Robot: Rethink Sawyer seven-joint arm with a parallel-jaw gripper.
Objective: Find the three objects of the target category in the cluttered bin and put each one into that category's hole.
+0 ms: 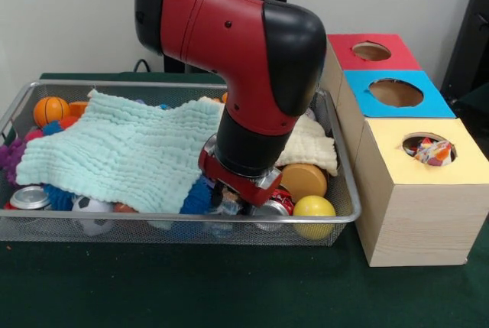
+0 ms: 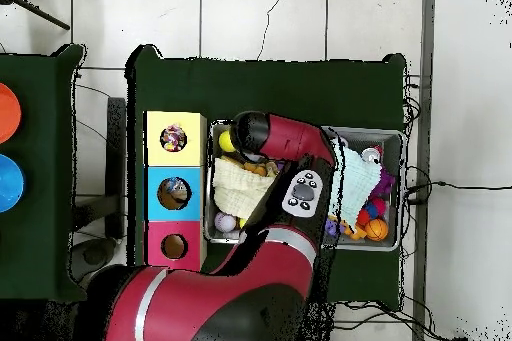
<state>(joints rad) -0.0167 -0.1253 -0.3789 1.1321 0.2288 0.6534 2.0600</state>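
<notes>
Cans: a crushed red-and-silver drink can (image 1: 276,204) lies at the wire bin's (image 1: 345,213) front edge, beside a yellow ball (image 1: 314,207). Gripper (image 1: 229,196) sits low among clutter; jaw state cannot be told. Thin, light, slippery metal likely; grasp across the body.

Red and black arm (image 1: 252,60) bends down from above, wrist pointing down at a slight tilt, gripper (image 1: 229,194) low at the near side, mostly hidden under the wrist, jaws not discernible.
</notes>
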